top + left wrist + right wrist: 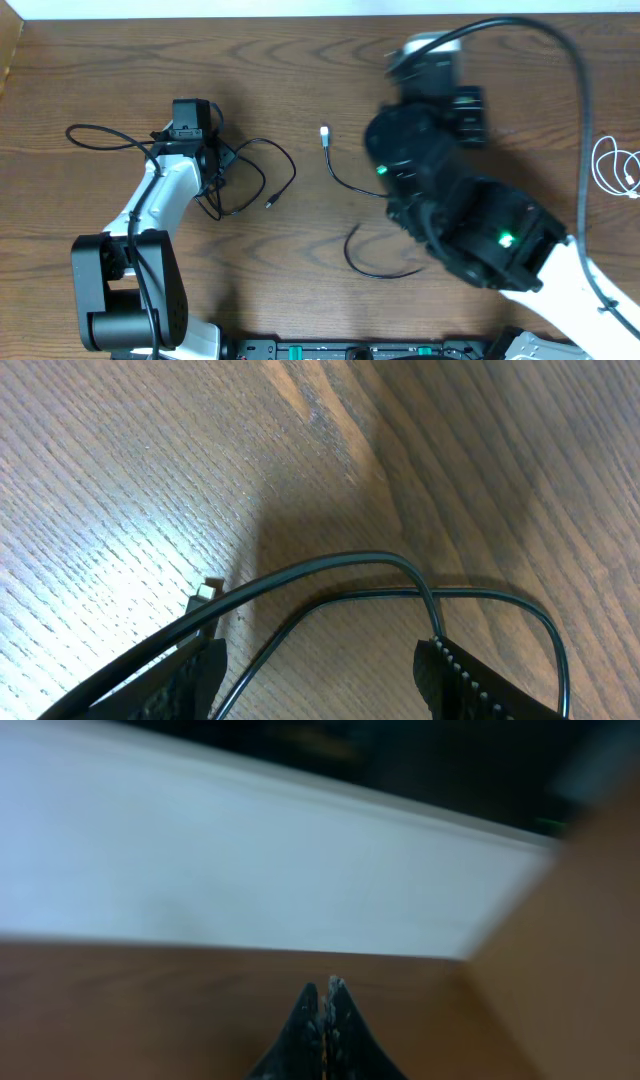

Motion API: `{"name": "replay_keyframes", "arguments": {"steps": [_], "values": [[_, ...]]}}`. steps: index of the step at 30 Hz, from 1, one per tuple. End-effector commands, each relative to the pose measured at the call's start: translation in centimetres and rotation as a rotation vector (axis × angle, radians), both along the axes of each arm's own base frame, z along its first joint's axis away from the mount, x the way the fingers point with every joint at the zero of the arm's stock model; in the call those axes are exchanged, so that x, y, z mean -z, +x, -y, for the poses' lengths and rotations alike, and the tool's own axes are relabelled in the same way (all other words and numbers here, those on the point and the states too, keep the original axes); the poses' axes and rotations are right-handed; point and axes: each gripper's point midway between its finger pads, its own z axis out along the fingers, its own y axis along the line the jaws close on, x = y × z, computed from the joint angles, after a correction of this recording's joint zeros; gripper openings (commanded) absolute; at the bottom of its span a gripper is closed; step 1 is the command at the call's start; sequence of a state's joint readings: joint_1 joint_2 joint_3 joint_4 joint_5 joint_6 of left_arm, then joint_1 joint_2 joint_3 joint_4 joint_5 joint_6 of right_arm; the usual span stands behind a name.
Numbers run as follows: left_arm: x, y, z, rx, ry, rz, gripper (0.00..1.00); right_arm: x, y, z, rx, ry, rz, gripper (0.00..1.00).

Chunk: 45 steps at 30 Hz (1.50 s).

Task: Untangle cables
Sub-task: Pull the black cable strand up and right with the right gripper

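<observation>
A thin black cable (255, 150) lies in loose loops on the wooden table, left of the middle, with a small plug (268, 203) at one end. My left gripper (325, 672) is open low over these loops, and a strand (340, 565) runs between its fingers, touching neither. A second black cord (345, 180) with a pale plug (325, 131) runs under the right arm. The white cable (615, 165) lies coiled at the far right edge. My right gripper (325, 992) is shut on nothing, raised and facing the table's far edge.
The bulky right arm (450, 190) covers the table's middle right and hides part of the second black cord. A thick black arm wire (575, 70) arcs over the right side. The left arm's base (125, 300) stands at the front left.
</observation>
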<state>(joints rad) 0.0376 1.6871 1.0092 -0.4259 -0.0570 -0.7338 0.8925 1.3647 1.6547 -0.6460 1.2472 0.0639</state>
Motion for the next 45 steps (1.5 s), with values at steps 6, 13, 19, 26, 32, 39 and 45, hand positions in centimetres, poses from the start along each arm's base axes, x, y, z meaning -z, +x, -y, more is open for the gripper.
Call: {"name": "replay_keyframes", "arguments": {"steps": [6, 13, 19, 26, 32, 39, 45], "values": [[-0.4, 0.3, -0.1, -0.006, 0.001, 0.011, 0.65, -1.0, 0.6, 7.1, 0.215, 0.023, 0.026, 0.01], [-0.4, 0.3, -0.1, -0.006, 0.001, 0.01, 0.65, 6.3, 3.4, 0.8, -0.26, 0.105, -0.311, 0.48], [-0.4, 0.3, -0.1, -0.006, 0.001, 0.01, 0.65, 11.6, 3.8, -0.8, -0.308, 0.189, -0.506, 0.74], [-0.4, 0.2, -0.1, -0.006, 0.001, 0.01, 0.65, 18.0, 3.8, -1.0, -0.147, 0.302, -0.68, 0.74], [-0.4, 0.2, -0.1, -0.006, 0.001, 0.01, 0.65, 22.2, 4.2, -1.2, -0.009, 0.376, -0.761, 0.47], [-0.4, 0.2, -0.1, -0.006, 0.001, 0.01, 0.65, 26.8, 2.9, -0.7, 0.202, 0.519, -0.86, 0.29], [-0.4, 0.2, -0.1, -0.006, 0.001, 0.01, 0.65, 30.5, 0.3, 0.1, 0.467, 0.703, -0.862, 0.33]]}}
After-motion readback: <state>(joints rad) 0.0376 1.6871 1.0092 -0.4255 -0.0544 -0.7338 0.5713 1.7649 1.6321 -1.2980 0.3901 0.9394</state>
